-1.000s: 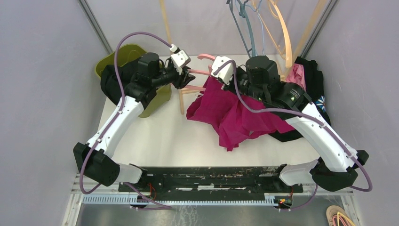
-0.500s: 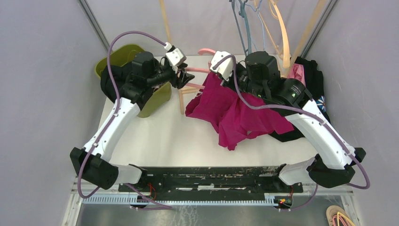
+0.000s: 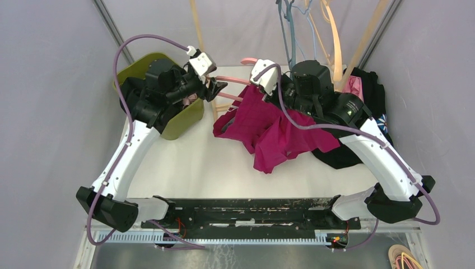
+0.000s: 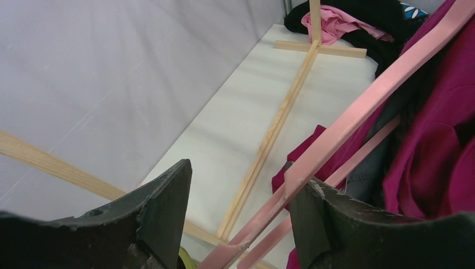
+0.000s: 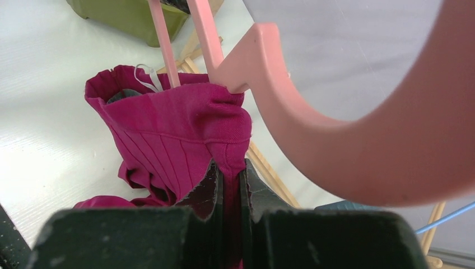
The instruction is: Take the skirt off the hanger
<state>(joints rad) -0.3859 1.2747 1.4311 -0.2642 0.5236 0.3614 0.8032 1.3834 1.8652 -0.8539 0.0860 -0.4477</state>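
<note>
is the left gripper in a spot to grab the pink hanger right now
Likely yes: the left gripper has its jaws open, and the pink hanger seems to run right between them with nothing in the way. The right gripper is shut on the skirt further along.

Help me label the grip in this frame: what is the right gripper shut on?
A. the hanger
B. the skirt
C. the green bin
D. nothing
B: in the right wrist view, the right gripper pinches a fold of the skirt just below the hanger.
</note>
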